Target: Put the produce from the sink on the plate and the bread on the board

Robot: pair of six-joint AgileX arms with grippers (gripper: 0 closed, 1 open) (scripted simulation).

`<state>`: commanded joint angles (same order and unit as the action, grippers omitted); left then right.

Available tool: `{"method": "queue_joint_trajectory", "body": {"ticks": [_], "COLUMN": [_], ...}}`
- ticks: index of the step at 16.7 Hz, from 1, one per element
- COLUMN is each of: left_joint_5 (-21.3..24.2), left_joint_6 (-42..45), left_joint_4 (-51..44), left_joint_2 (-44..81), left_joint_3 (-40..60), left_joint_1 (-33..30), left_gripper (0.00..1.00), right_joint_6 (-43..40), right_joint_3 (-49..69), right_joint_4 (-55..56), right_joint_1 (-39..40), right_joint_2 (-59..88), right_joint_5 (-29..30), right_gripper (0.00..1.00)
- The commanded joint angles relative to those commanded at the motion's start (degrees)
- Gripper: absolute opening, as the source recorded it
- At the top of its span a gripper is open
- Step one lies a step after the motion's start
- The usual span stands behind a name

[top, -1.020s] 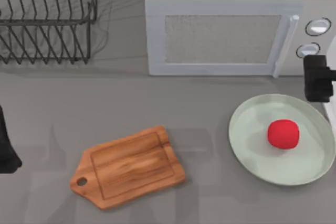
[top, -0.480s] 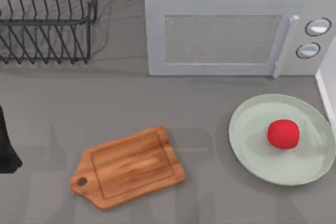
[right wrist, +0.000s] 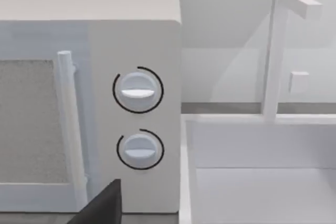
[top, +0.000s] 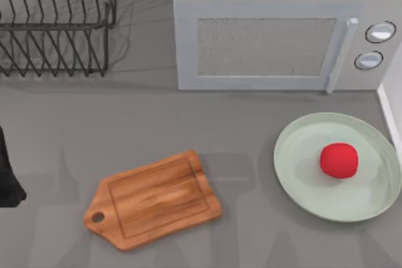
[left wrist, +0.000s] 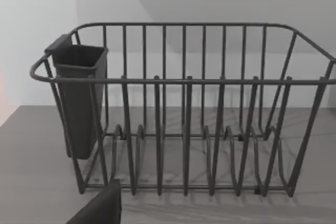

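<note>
The produce, a small red tomato (top: 339, 160), lies on the pale green plate (top: 301, 174) at the right of the table. Left of the middle, the wooden board (top: 154, 200) lies bare, its handle end pointing left. The bread is out of view. The white sink (right wrist: 252, 182) lies in front of my right gripper (right wrist: 102, 206), a dark part of which juts in at the right wrist view's edge. My left arm (top: 7, 177) is parked at the table's left edge. A dark part of my left gripper (left wrist: 100, 209) faces the dish rack.
A white microwave (top: 270, 36) stands at the back, its knobs (right wrist: 137, 92) close to my right wrist camera. A black wire dish rack (top: 53, 23) with a cutlery cup (left wrist: 79, 98) fills the back left corner. The sink's faucet (right wrist: 275, 51) rises behind the basin.
My right gripper, which stood at the top view's right edge beside the plate, has drawn away out of that view. The tomato stays on the plate. The left arm has not moved.
</note>
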<state>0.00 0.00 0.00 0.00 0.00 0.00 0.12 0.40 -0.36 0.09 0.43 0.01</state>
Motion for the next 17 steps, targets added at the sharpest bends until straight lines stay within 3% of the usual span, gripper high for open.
{"method": "queue_joint_trajectory", "body": {"ticks": [9, 17], "left_joint_5": [-0.24, -0.26], "left_joint_6": [2.71, 23.39], "left_joint_4": [-1.58, -20.06], "left_joint_2": [3.37, 35.25], "left_joint_3": [3.11, 21.24], "left_joint_1": [0.16, 1.65], "left_gripper": [1.00, 1.00], "right_joint_6": [-0.12, -0.12], "right_joint_3": [-0.41, -0.41], "right_joint_4": [0.36, 0.36], "right_joint_1": [-0.09, -0.09], "right_joint_2": [-0.43, -0.43], "right_joint_5": [0.00, 0.00], "right_gripper": [1.00, 1.00]}}
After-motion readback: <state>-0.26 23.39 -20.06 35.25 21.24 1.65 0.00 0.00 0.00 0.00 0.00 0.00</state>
